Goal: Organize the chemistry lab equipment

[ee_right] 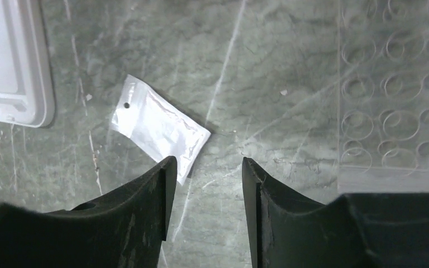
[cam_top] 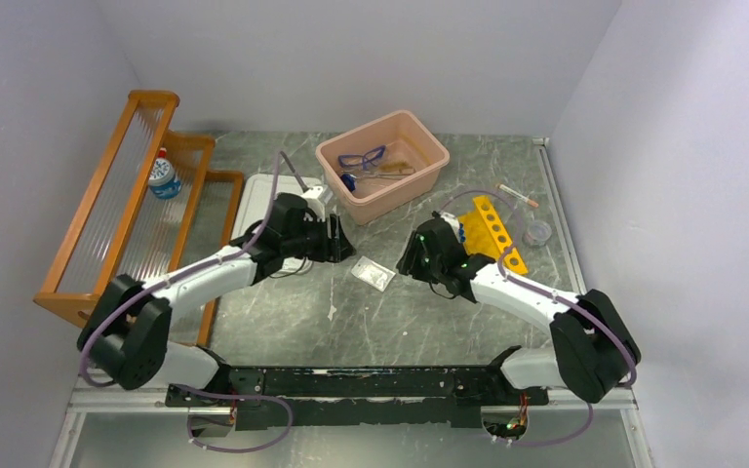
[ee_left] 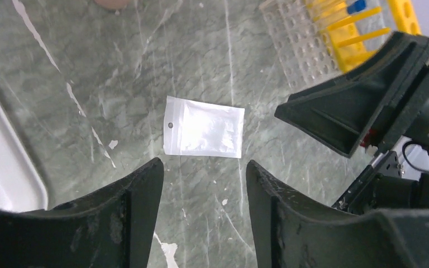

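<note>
The two arms are the biggest thing here, and both reach in toward the middle of the table [cam_top: 429, 322] from their own sides. The pink tub [cam_top: 405, 195] near the far edge is, I think, the place for loose things, because blue glasses [cam_top: 363, 156] and some metal tools [cam_top: 390, 174] lie in it already. The left gripper [ee_left: 204, 167] is a little over half open and holds nothing. The right gripper [ee_right: 208, 164] is open a little less, also with nothing in it. The white packet [cam_top: 373, 274] lies flat in the middle of the table between them, just ahead of both and touched by neither.

To my eye only one arm should take it, as the two are very near each other. The left one seems better placed, with the packet squarely before its gap. For the right one it sits off toward one finger. The packet is thin, so the fingers must come down to the table itself and pinch across a short side. On such a smooth top it may slide away instead of lifting.

Plain pale walls close the left, far and right sides. An orange wooden shelf [cam_top: 107, 214] stands along the left edge with a white tray [cam_top: 254, 200] beside it, and a yellow rack [cam_top: 495, 229] sits near the right edge. The table is grey-green stone with pale veins and a few small white flecks.
</note>
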